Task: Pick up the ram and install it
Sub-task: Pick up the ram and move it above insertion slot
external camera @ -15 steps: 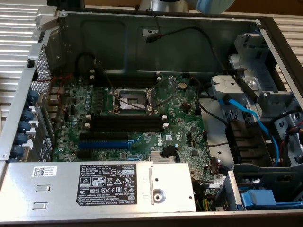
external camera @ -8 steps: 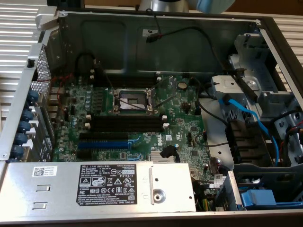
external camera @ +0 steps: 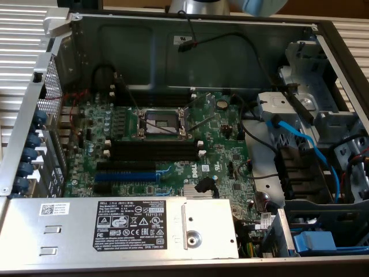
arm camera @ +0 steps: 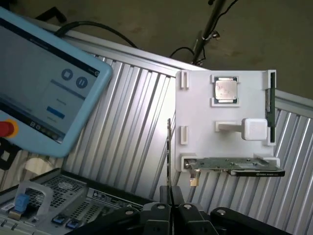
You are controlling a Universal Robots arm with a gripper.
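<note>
Your gripper is almost closed. Its two black fingers pinch the ram, which you see edge-on as a thin strip running straight out from between them. Past it lies the ribbed metal table, which carries a white parts holder. On that holder you can make out a processor chip, a white block and a flat card lying along one edge. A blue-framed touch pendant rests on the table next to a corner of the computer case. In the exterior view the case lies open to you. The ram is not yet installed in the motherboard's long black memory slots, and the blue expansion slot sits just beside them.
</note>
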